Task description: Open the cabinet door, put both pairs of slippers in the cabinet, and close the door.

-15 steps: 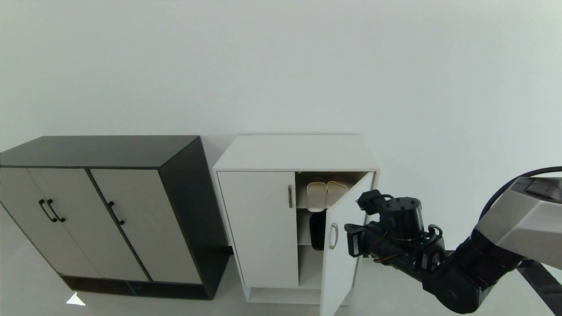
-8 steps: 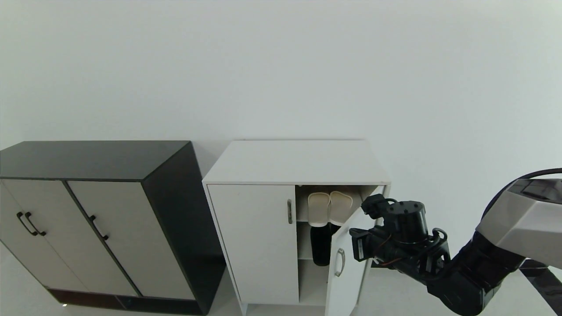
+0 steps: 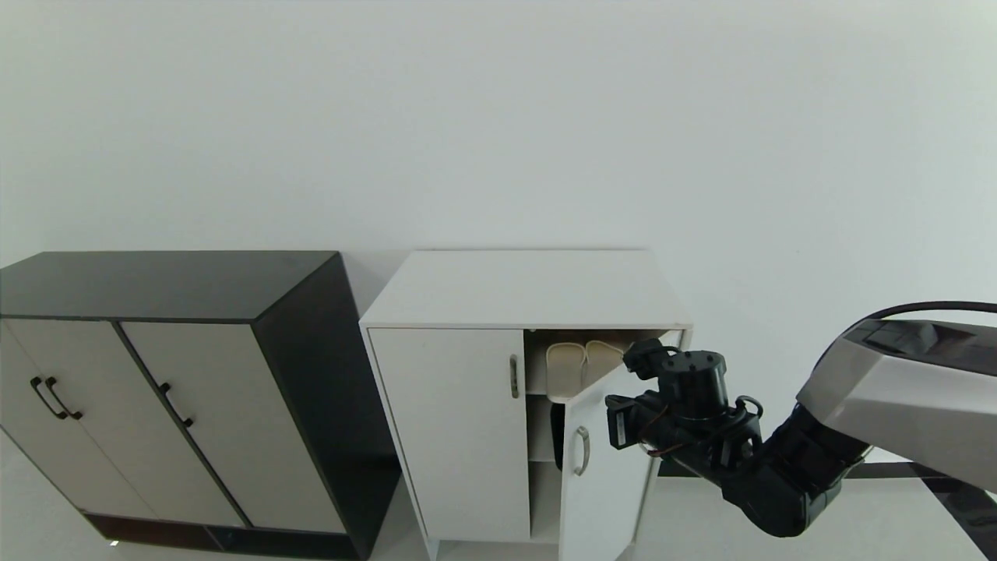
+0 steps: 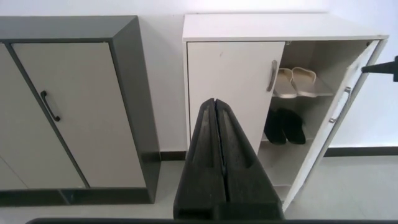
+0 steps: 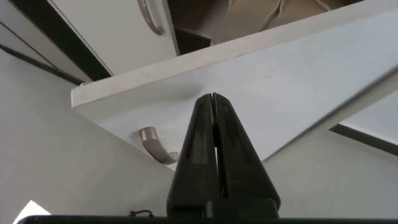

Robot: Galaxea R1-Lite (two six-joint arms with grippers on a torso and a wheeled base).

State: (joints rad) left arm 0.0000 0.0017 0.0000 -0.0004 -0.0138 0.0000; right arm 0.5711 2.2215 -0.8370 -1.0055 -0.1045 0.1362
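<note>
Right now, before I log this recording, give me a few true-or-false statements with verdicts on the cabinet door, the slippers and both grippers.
1. The white cabinet's right door is fully shut. False: it stands ajar.
2. The light slippers lie on the top shelf. True.
3. The black slippers lie on the floor outside. False: they sit inside the cabinet, beneath the light pair.
4. The right gripper is shut, at the outer face of the right door. True.
5. The left gripper is shut on a slipper. False: it is shut and holds nothing.
</note>
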